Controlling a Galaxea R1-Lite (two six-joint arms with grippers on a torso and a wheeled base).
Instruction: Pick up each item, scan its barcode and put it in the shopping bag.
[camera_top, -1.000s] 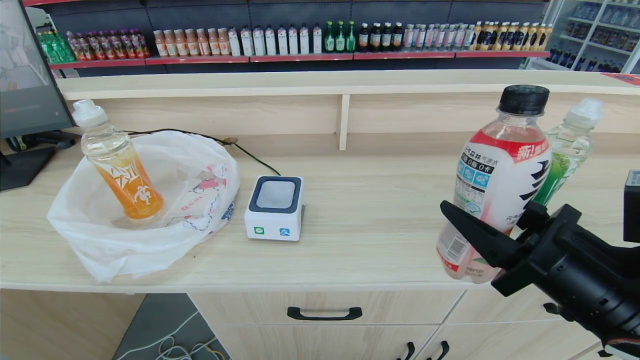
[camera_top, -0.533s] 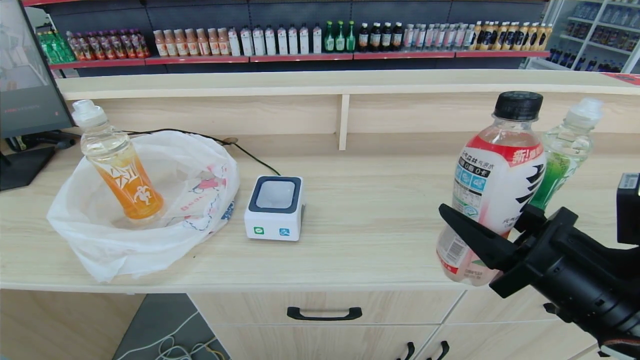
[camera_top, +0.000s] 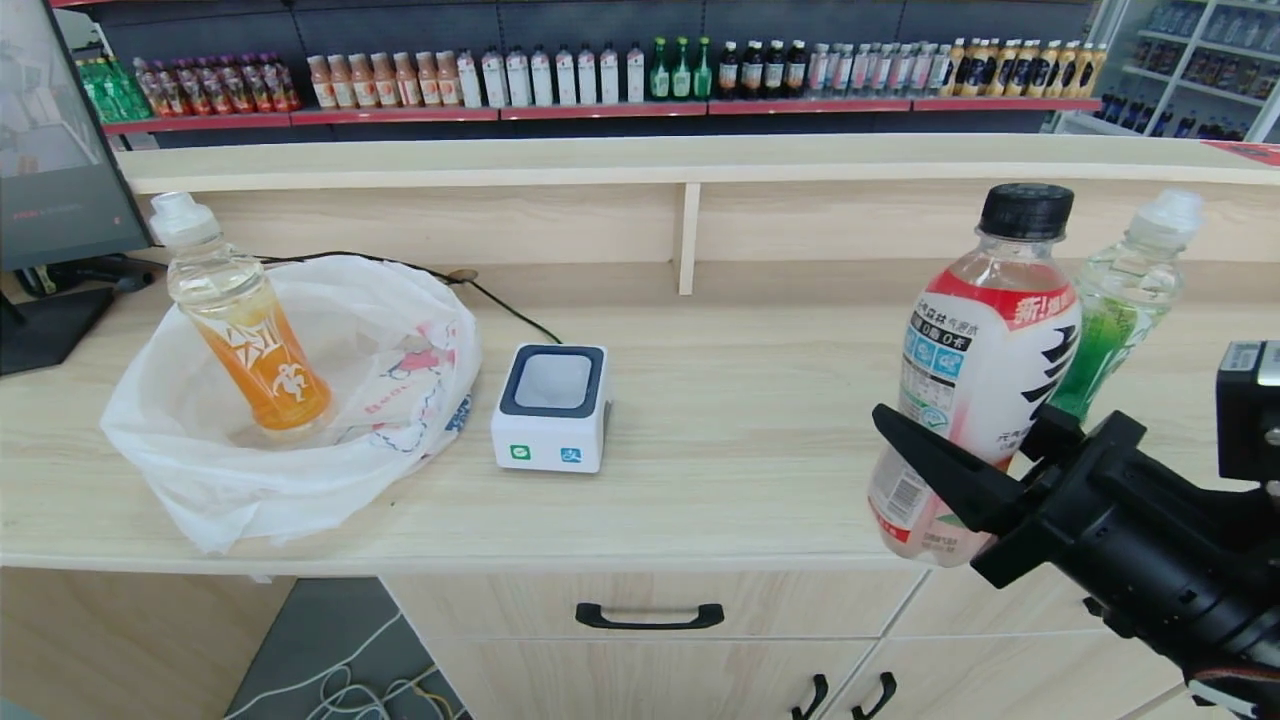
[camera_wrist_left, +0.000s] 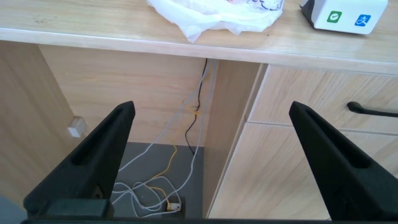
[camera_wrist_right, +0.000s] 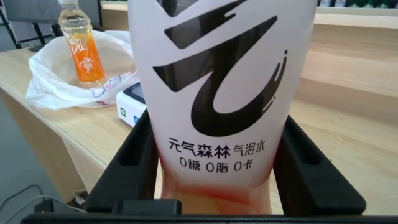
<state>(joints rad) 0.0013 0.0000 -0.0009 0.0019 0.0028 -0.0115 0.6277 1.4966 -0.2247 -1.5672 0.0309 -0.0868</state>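
bright even light; curved edges

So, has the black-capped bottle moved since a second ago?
Yes, slightly: the black-capped bottle has edged left and down relative to the green bottle behind it.

The right arm (camera_top: 1150, 540) extended in from the robot's right, wrist angled up and inward. The right gripper (camera_top: 962, 418) was clamped on the lower body of the black-capped bottle (camera_top: 985, 330), one finger on each side, holding it nearly upright. The left gripper (camera_wrist_left: 211, 112) was held above counter (camera_wrist_left: 93, 25) level, fingers spread wide with nothing between them.
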